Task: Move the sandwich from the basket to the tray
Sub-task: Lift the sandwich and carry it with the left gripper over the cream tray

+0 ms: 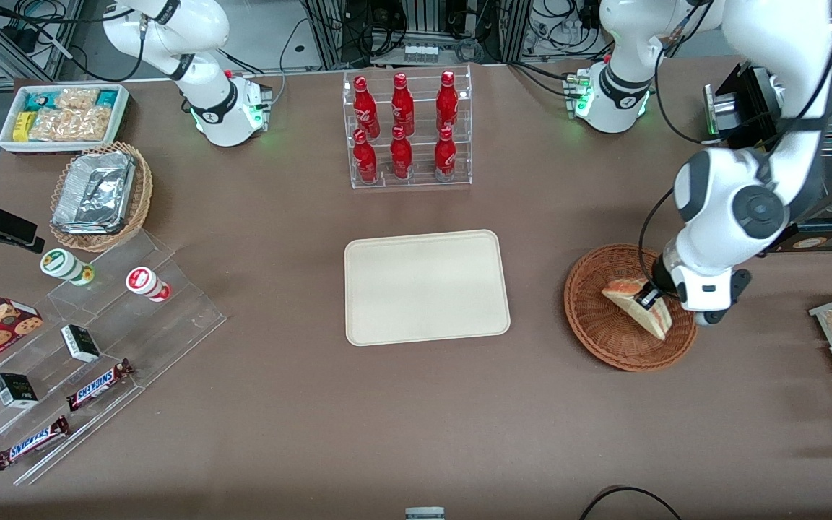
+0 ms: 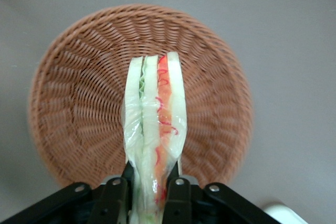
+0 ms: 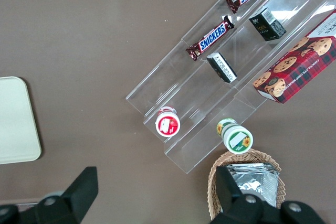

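One sandwich, wrapped, soft and light, likely crushable: clenched at its narrow end in my pincer, over the basket at right of the front frame; lifted clear or touching, I cannot tell. Grip gently across the bread faces. Tray: mid-frame, bare.

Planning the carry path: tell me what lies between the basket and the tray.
Only bare table between basket and tray, per front view; the hand grips the sandwich.
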Motion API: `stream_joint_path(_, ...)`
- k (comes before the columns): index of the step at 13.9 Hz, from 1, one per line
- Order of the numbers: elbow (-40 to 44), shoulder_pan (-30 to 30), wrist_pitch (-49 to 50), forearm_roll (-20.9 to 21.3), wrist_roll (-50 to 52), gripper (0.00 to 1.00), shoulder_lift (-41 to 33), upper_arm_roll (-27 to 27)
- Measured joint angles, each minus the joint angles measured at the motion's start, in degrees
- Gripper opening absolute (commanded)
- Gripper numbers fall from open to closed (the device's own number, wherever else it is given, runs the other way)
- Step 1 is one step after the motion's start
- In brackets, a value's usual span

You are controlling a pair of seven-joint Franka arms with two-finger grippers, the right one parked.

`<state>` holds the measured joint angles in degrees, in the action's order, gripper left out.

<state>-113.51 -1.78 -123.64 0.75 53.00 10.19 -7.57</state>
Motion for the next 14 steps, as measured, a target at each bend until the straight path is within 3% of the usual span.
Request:
stream_joint_path(3, 13.09, -0.21, 12.26, 0.00, 0.03, 0.00, -1.03, -5.85)
stream_joint_path(6, 20.39, -0.42, 17.91, 0.00, 0.05, 0.00, 1.06, -12.83)
stream_joint_path(9, 21.80, -3.00, 17.66, 3.20, -0.02, 0.00, 4.95, -18.95)
stream_joint_path(14, 25.81, -13.36, 12.55, 7.10, 0.29, 0.00, 15.59, -19.77)
